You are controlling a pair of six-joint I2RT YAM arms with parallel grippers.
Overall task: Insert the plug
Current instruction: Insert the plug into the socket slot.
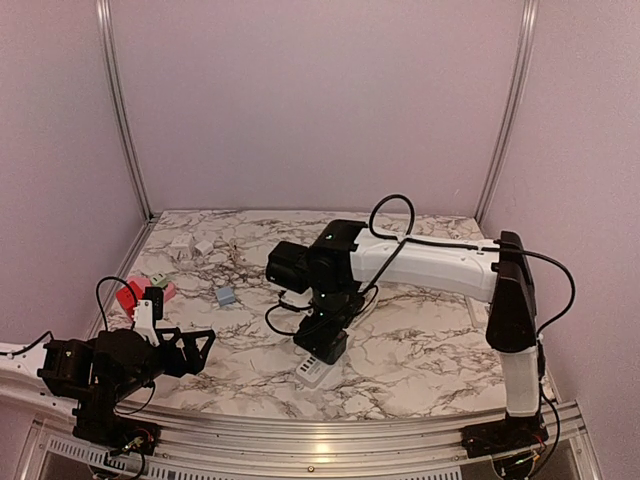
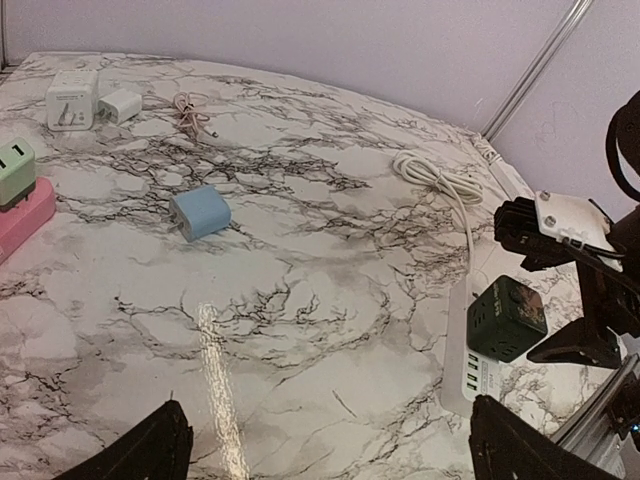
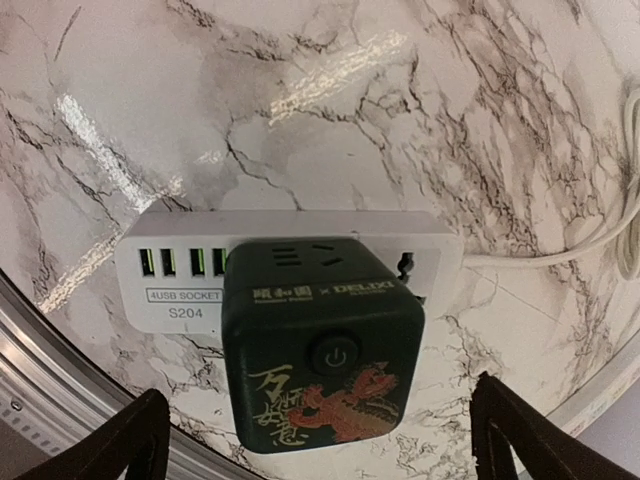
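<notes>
Right end effector (image 3: 322,440) wide, green cube plug (image 3: 320,345) between its fingers, untouched, seemingly seated in white power strip (image 3: 170,275) beneath, left end effector (image 2: 325,445) also wide.

**Both grippers spread wide**

I see my left arm (image 1: 100,365) folded low by its base, the left gripper (image 1: 200,347) level and pointing forward, fingers far apart. My right arm (image 1: 430,262) stretches leftward, and the right gripper (image 1: 322,345) points straight down with its fingers parted.

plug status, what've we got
Left gripper open, empty. Right gripper open over the cube plug, not touching. Plug sits on the power strip. Nothing in the way.
</notes>
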